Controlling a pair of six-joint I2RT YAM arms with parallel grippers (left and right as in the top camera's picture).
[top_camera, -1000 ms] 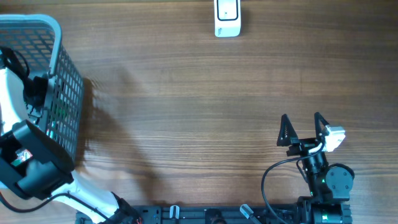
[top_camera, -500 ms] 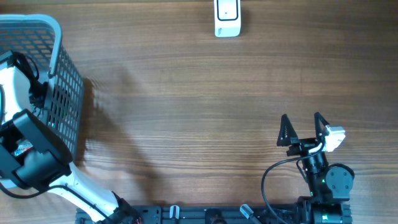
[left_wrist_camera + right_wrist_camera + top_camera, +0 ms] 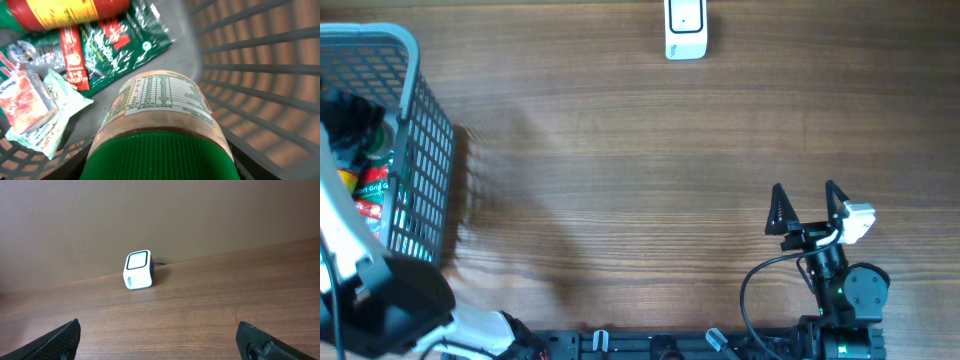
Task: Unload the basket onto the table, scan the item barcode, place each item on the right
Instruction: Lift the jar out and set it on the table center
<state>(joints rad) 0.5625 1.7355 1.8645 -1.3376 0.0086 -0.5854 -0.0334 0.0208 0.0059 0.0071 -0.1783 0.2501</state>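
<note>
Left pincer (image 3: 160, 161) grasps a green-lidded labelled jar (image 3: 161, 102) inside the grey mesh basket (image 3: 260, 75); right pincer (image 3: 160, 339) hangs released over the wooden desk (image 3: 620, 180).

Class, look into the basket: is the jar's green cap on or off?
On. The green cap sits on the end of the jar, covering its mouth completely.

Lower left of the overhead view: the left arm (image 3: 382, 300) is a white tube with a boxy black housing. Lower right: the right arm (image 3: 865, 290) is black, with a small green light (image 3: 840, 291), a thin black cable (image 3: 748, 285) looping off its left side, and a white camera module (image 3: 858, 222). The right hand (image 3: 804, 188) has two black, pointed triangular fingers (image 3: 779, 212). A black base rail (image 3: 650, 345) with silver clips lines the bottom edge
</note>
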